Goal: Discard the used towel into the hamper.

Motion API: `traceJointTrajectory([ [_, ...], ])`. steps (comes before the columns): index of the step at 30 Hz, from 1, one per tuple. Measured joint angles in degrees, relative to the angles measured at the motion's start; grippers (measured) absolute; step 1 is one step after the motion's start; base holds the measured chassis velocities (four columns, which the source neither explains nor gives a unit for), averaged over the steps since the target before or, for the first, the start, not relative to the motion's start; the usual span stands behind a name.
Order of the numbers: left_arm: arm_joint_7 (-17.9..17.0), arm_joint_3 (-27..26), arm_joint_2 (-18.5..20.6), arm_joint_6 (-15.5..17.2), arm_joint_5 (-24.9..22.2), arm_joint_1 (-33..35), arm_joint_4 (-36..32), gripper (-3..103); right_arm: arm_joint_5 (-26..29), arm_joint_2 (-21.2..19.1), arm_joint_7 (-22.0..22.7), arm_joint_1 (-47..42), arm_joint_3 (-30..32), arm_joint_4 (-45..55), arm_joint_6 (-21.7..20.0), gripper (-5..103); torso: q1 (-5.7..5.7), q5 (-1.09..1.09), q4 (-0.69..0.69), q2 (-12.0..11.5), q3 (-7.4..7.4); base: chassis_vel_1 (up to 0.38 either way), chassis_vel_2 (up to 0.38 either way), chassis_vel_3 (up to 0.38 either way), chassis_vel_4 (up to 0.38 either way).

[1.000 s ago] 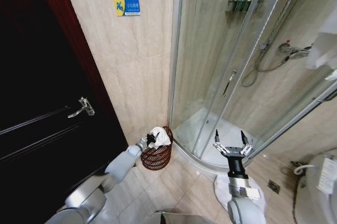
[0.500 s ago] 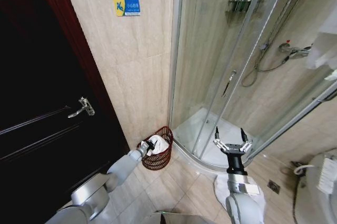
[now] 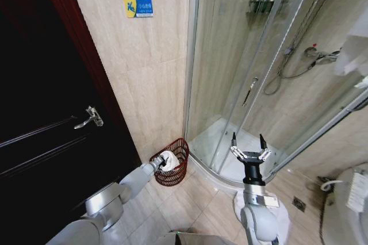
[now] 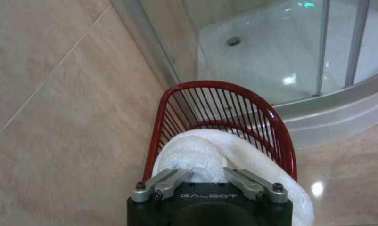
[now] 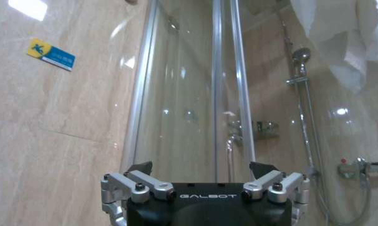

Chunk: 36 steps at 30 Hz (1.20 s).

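Note:
The hamper [image 3: 179,170], a small round basket of dark red wires, stands on the tiled floor against the beige wall, beside the shower cabin. A white towel [image 3: 169,157] lies inside it, bulging up to the rim. My left gripper [image 3: 163,163] reaches into the basket's mouth. In the left wrist view the hamper's rim [image 4: 224,84] curves around the towel [image 4: 198,148], and the left gripper [image 4: 205,173] is shut on the cloth, its tips buried in the folds. My right gripper [image 3: 247,141] is held up, open and with nothing in it, before the shower glass; the right wrist view shows its spread fingers [image 5: 140,168].
A dark wooden door [image 3: 46,113] with a metal handle [image 3: 89,117] is to the left of the hamper. The glass shower cabin [image 3: 241,72] and its raised white tray [image 3: 227,141] are to the right. A white mat [image 3: 276,205] lies on the floor under the right arm.
My left gripper has sunk with the towel from above the rim down into the hamper. The right gripper has shifted slightly left and up, staying open.

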Motion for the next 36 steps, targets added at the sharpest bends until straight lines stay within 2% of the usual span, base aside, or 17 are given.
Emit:
traceJointTrajectory([
  [3, -0.05, 1.33, -1.04, 0.09, -0.24, -0.96, 1.25, 6, -0.34, 0.01, -0.45, 0.1, -0.33, -0.27, 0.44, 100, 0.0, 0.0, 0.0, 0.0, 0.0, 0.0, 0.0, 0.0, 0.0],
  [8, 0.01, 2.18, -5.0, -0.04, -0.11, -2.41, 6.55, 6, -1.96, 0.08, -1.07, 0.48, -1.76, -1.02, 1.32, 100, 0.0, -0.01, -0.02, 0.0, 0.0, 0.0, 0.0, 0.0, 0.0],
  [12, 0.06, 2.55, -6.01, 0.07, -0.13, -2.4, 7.91, 6, -2.13, 0.08, -1.34, 0.72, -2.4, -1.36, 1.78, 100, 0.0, 0.01, 0.0, 0.0, 0.0, 0.0, 0.0, 0.0, 0.0],
  [14, -0.17, 2.58, -7.36, 1.06, -2.82, -2.09, 8.89, 6, -2.13, 0.08, -1.79, 0.51, -2.72, -2.24, 2.81, 100, 0.0, 0.01, 0.0, 0.0, 0.0, 0.0, 0.0, 0.0, 0.0],
  [17, -0.36, 2.45, -8.72, 1.94, -4.22, -2.03, 10.09, 6, -1.88, 0.08, -2.15, 0.0, -2.58, -2.64, 3.69, 100, 0.0, 0.0, -0.01, 0.0, 0.0, 0.0, 0.0, 0.0, 0.0],
  [24, -0.85, 2.49, -10.78, 4.4, -6.14, -3.37, 12.36, 6, -0.26, 0.05, -2.31, -3.19, -2.04, -3.55, 6.24, 100, 0.0, 0.01, -0.01, 0.0, 0.0, 0.0, 0.0, 0.0, 0.0],
  [33, -2.31, 1.96, -13.1, 6.48, -8.91, -3.65, 12.23, 4, -0.43, 0.03, -2.19, -4.32, -2.93, -3.53, 7.17, 100, 0.0, 0.01, -0.01, 0.0, 0.0, 0.0, 0.0, 0.0, 0.0],
  [34, -2.79, 1.94, -13.2, 6.71, -8.89, -3.5, 12.12, 10, -0.44, 0.03, -2.14, -4.43, -2.93, -3.51, 7.17, 100, 0.0, 0.01, -0.02, 0.0, 0.0, 0.0, 0.0, 0.0, 0.0],
  [36, -3.12, 1.93, -13.19, 6.97, -8.82, -3.41, 11.97, 10, -0.45, 0.03, -2.0, -4.46, -2.93, -3.5, 7.16, 100, 0.0, 0.01, -0.01, 0.0, 0.0, 0.0, 0.0, 0.0, 0.0],
])
